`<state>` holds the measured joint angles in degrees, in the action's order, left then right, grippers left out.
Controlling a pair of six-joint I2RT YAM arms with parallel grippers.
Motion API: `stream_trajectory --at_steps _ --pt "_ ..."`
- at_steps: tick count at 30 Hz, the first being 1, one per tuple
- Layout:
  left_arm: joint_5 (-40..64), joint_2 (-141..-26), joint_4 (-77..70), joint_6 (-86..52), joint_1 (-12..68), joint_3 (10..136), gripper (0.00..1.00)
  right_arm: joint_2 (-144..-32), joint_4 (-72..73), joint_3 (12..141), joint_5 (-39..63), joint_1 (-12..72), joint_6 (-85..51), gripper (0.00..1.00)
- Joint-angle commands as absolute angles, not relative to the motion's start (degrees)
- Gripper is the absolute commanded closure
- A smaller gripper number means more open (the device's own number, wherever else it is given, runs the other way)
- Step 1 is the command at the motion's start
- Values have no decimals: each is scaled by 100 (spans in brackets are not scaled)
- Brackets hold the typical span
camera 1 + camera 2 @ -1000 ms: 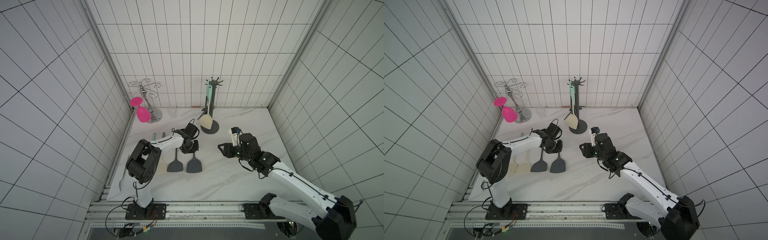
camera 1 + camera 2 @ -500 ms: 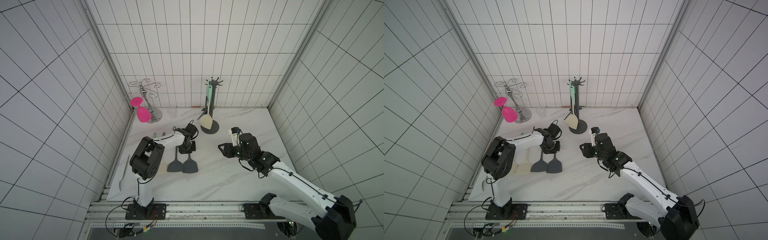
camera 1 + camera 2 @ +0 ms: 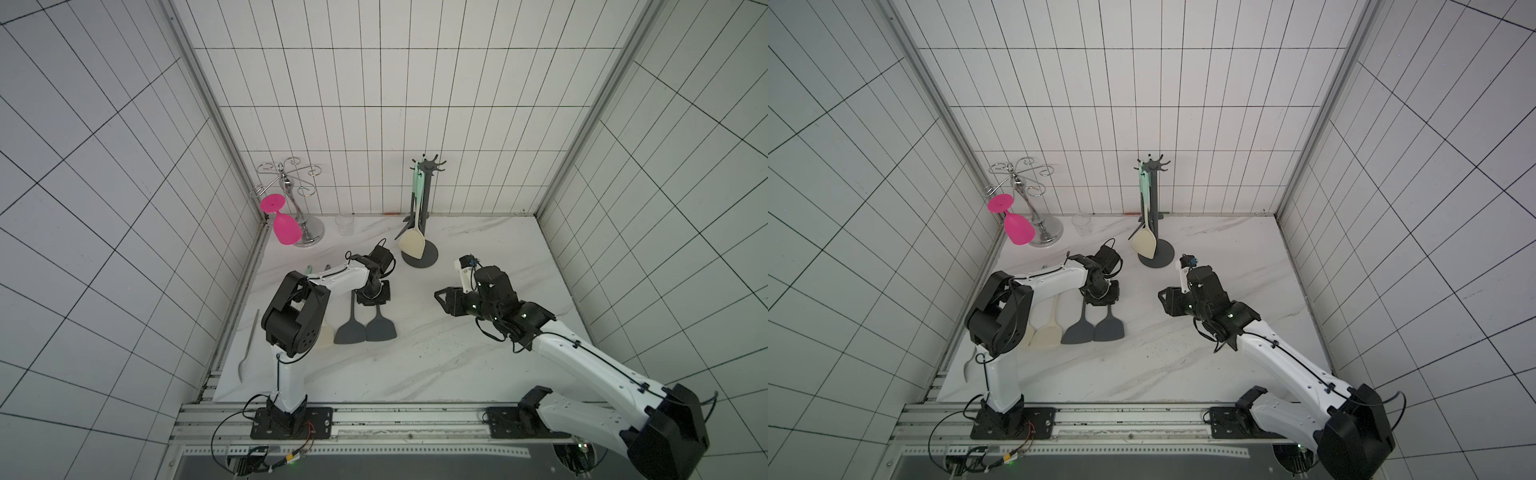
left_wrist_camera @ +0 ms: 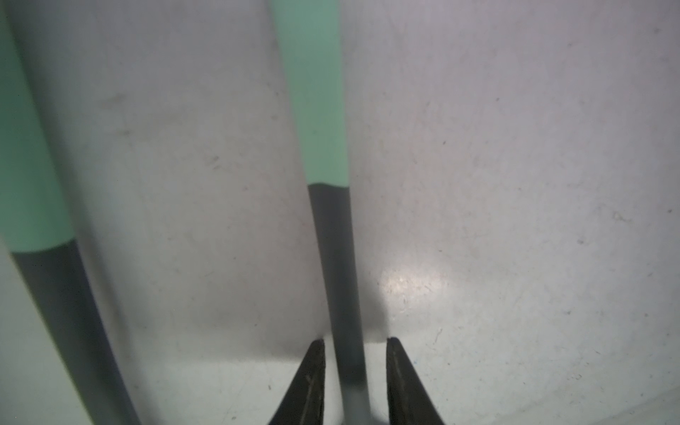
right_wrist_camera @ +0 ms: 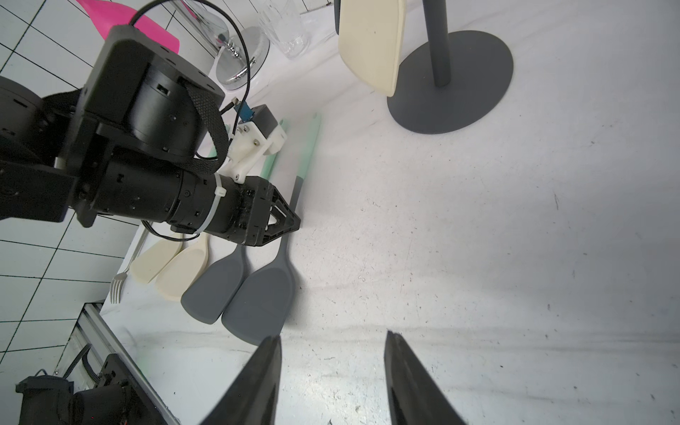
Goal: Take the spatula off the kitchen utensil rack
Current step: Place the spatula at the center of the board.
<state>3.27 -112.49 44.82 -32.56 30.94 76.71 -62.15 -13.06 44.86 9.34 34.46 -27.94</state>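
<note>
Grey spatula lies between the left end effector's jaws — ungripped.

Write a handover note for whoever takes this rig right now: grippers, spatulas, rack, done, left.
Left gripper: open, straddling the handle of the grey spatula lying on the table.
Right gripper: open, empty, over the table.
Done: a second grey spatula and two cream spatulas also lie on the table.
Left: the hanging spatula is on the kitchen utensil rack; unhook it.
</note>
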Motion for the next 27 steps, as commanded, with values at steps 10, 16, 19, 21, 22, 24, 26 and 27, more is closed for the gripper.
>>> stream_trajectory --at_steps 10,16,19,21,22,24,26,27 --pt "196 -10973 4526 -3216 3032 7815 68 -6206 -1348 4612 907 3334 -2674 52" --pt "82 -10609 4584 -3125 3032 7909 68 -6231 -1406 4856 822 3254 -2551 51" --pt "28 -10395 4581 -3030 3032 7991 67 -6275 -1441 5036 791 3186 -2484 52" --pt "-4 -10241 4563 -2927 3023 8075 67 -6325 -1467 5220 761 3122 -2461 51" --pt "-26 -10172 4555 -2881 3009 8129 67 -6356 -1476 5302 749 3103 -2453 51" --pt "-70 -10024 4540 -2790 2965 8287 67 -6447 -1476 5537 747 3033 -2436 51" --pt "-68 -9895 4476 -2696 2923 8469 67 -6558 -1474 5800 701 2969 -2384 51" --pt "-62 -9833 4437 -2645 2897 8572 67 -6618 -1476 5931 663 2937 -2369 51"
